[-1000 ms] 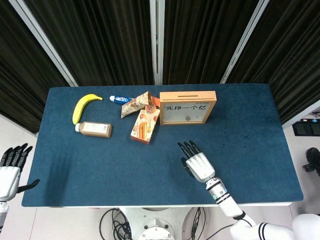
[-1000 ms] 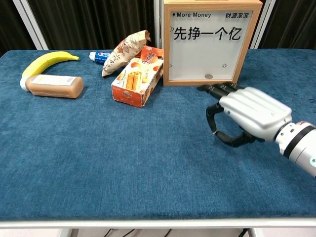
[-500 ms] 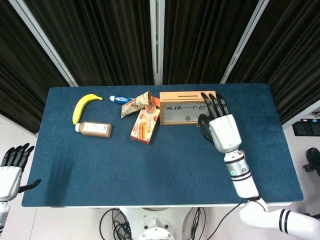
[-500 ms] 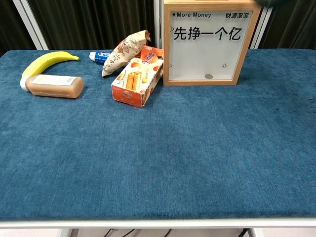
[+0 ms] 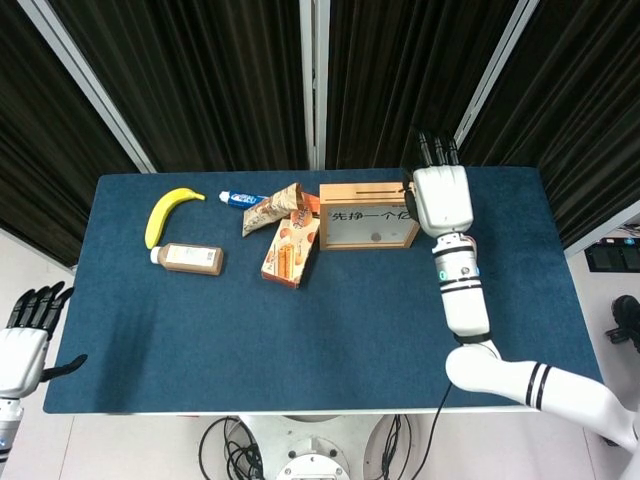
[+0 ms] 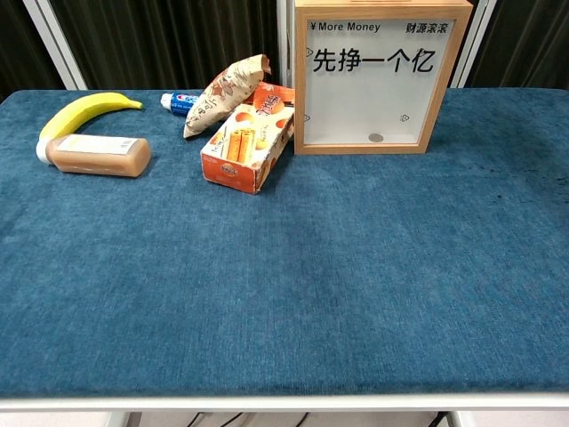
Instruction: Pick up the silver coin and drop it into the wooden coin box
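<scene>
The wooden coin box (image 5: 352, 190) stands at the back of the blue table, its glass front (image 6: 373, 98) printed with black characters. One silver coin (image 6: 376, 138) lies inside at the bottom, behind the glass. My right hand (image 5: 441, 195) hovers above the box's right end, back of the hand up, fingers pointing away, thumb near the top slot (image 5: 372, 190). Its underside is hidden, so no coin shows in it. The chest view does not show this hand. My left hand (image 5: 25, 335) hangs off the table's near left corner, fingers apart and holding nothing.
Left of the box lie an orange snack carton (image 5: 291, 248), a snack bag (image 5: 272, 208), a toothpaste tube (image 5: 241, 198), a banana (image 5: 165, 212) and a brown bottle (image 5: 188, 259). The blue cloth (image 6: 293, 285) covers the table.
My right hand rose from the table's front middle, moved back and right, and now hovers over the box's right end. It left the chest view. The left hand barely moved.
</scene>
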